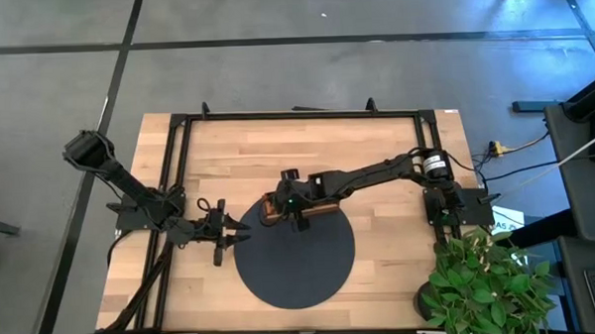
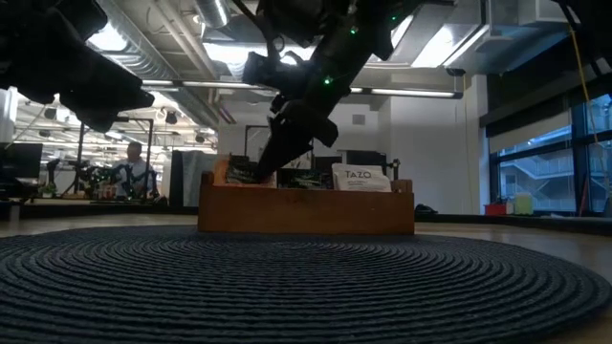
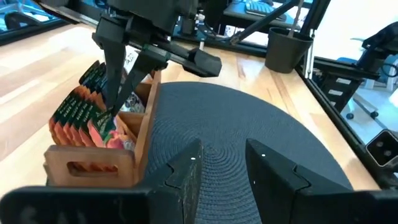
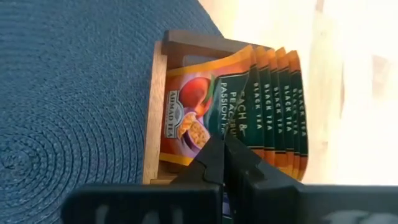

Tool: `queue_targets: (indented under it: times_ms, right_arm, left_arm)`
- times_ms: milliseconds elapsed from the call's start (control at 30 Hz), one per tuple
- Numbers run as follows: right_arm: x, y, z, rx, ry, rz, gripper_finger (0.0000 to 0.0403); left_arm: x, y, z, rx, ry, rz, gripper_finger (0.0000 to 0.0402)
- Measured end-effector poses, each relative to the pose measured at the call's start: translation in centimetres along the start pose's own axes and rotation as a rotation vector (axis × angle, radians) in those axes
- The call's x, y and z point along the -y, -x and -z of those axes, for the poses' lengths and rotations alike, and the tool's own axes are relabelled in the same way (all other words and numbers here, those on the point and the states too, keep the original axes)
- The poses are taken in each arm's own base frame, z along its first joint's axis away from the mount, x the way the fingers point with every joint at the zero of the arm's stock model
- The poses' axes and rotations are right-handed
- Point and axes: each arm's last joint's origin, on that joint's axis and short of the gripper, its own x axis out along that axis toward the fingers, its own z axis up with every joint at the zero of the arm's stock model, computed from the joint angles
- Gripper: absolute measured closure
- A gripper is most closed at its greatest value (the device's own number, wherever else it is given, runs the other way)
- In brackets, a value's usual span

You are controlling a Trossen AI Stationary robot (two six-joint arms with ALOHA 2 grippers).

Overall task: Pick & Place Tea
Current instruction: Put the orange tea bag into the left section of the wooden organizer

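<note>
The wooden tray (image 1: 324,208) stands on the far part of the round dark mat (image 1: 296,256). Orange-red tea sachets (image 4: 199,106) stand upright in the tray's left end compartment (image 3: 93,165). A white sachet (image 2: 359,177) shows farther along the tray. My right gripper (image 4: 222,149) reaches down into that left compartment (image 3: 111,112) and is shut on the front orange-red sachet. My left gripper (image 3: 227,168) is open and hovers low at the mat's left edge (image 1: 225,234), short of the tray. My right gripper pinches the upper edge of the front orange-red sachet (image 4: 214,134) between its two fingers (image 3: 115,93). They come from above, slanting down from the table's right. The sachet stands upright in the compartment, against the others of the row.
A black frame rail (image 1: 296,114) runs round the table top. A potted plant (image 1: 485,279) stands at the near right corner. Bare wood (image 1: 376,144) lies on the far side of the tray. A person (image 2: 134,158) sits in the room behind.
</note>
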Motion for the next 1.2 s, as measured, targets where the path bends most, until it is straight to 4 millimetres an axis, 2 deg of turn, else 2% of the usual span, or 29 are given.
queue_targets:
  times_ms: [300, 467, 633, 1033, 1100, 1200]
  right_arm:
    - [0.0, 0.0, 0.0, -0.002, 0.046, -0.004, 0.0394]
    - [0.0, 0.0, 0.0, -0.002, 0.048, -0.007, 0.0355]
    - [0.3, 0.7, -1.0, 0.027, 0.044, -0.026, 0.0323]
    - [0.2, 0.9, -1.3, 0.053, 0.022, -0.107, 0.0319]
    - [0.3, 0.9, -1.5, 0.065, 0.017, -0.076, 0.0319]
    - [0.7, 1.0, -1.6, 0.039, 0.015, 0.069, 0.0319]
  left_arm:
    - [0.0, 0.0, 0.1, -0.005, -0.004, -0.001, 0.0286]
    - [0.0, 0.0, 0.1, -0.006, -0.005, -0.001, 0.0284]
    - [0.0, 0.0, 0.1, -0.006, -0.004, 0.0, 0.0284]
    - [0.0, 0.0, 0.1, -0.006, -0.002, 0.0, 0.0287]
    - [0.0, 0.0, 0.1, -0.006, -0.002, -0.001, 0.0286]
    - [0.0, 0.0, 0.1, -0.006, -0.002, 0.0, 0.0284]
